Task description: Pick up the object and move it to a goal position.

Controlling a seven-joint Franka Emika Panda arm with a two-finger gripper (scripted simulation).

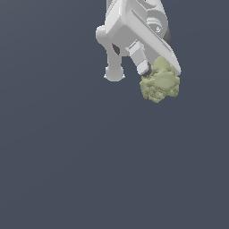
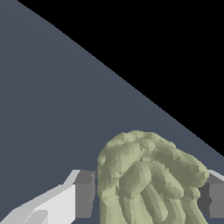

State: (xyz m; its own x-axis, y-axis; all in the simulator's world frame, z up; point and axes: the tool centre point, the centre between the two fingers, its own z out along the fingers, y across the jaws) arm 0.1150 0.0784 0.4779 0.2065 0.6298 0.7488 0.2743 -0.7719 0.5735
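Already the hand [image 1: 156, 71] has the object [image 1: 160, 82], a lumpy olive-green clump, pinched between its two fingers [image 1: 142, 60], one on each side. In the exterior view the white hand hangs near the upper edge of the picture, tilted, with the clump sticking out below the fingertips toward the exterior view's right. A rounded white part of the arm [image 1: 113, 74] juts down just beside it on the exterior view's left.

The wrist view bears out the grip: the object [image 2: 148, 179] fills the gap between the grey pads [image 2: 85, 192], which sit against its flanks, and the flat grey-blue worktop [image 2: 52, 109] spreads out beyond it. No shadow or contact with the worktop [image 1: 89, 170] shows, so whether the clump is lifted well clear or only just off the surface is hard to tell, though the tilted carry suggests it is airborne.

As a judgement, the picking up looks done and the transport is what remains. No goal marker appears in either view, so how far the object still has to travel cannot be read here.
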